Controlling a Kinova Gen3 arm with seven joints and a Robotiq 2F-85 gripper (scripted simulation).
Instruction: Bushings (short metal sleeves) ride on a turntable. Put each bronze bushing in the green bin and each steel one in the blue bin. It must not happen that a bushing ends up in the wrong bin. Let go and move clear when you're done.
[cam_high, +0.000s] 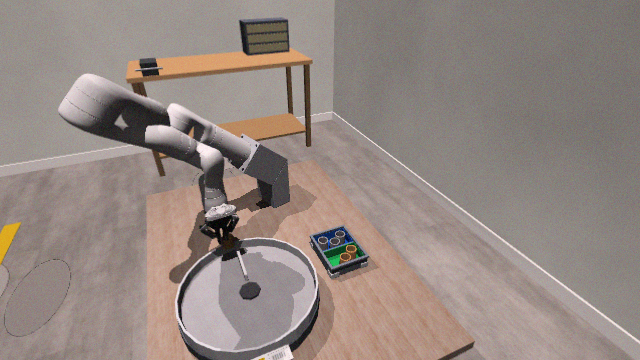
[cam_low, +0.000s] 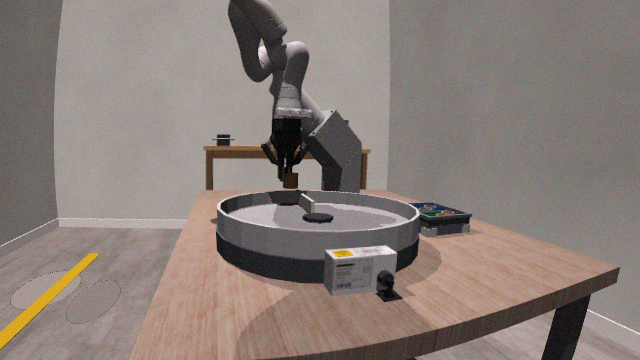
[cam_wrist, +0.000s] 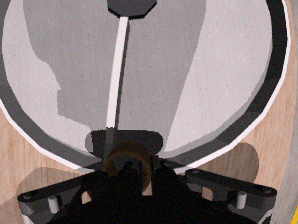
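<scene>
Observing one bronze bushing (cam_high: 229, 243) (cam_low: 290, 181) (cam_wrist: 129, 149): a short, brownish sleeve, dark in the shade, its round mouth seen as a ring from the wrist. It hangs at the tips of the tool (cam_high: 227, 239) (cam_low: 288, 172) (cam_wrist: 137, 172), over the far, arm-side edge of the turntable (cam_high: 200, 310) (cam_low: 265, 244) (cam_wrist: 230, 75). Exterior view shows it above the rim, apart from it.

Tool state: fingers nearly together, clamped on the bronze bushing. From the wrist, dark finger parts overlap the ring; exact contact points too dark to read.

Turntable: pale grey disc, raised wall, dark hub (cam_high: 250, 290) (cam_low: 318, 218) (cam_wrist: 131, 7). A thin, light bar (cam_high: 242, 265) (cam_low: 307, 203) (cam_wrist: 116, 75) runs from near the hub toward the wall close to the bushing; it and the raised wall are the nearest obstructions.

Bins: a divided tray beside the turntable on the tabletop (cam_high: 380, 310) (cam_low: 500, 265) (cam_wrist: 10, 145). Blue bin (cam_high: 329, 234) has three grey bushings (cam_high: 335, 242); green bin (cam_high: 331, 260) has two orange-brown ones. The turntable's wall stands between bar and tray.

White labelled box (cam_high: 280, 355) (cam_low: 350, 272) at the turntable's near side; small black device (cam_low: 386, 281) just beside it.
</scene>
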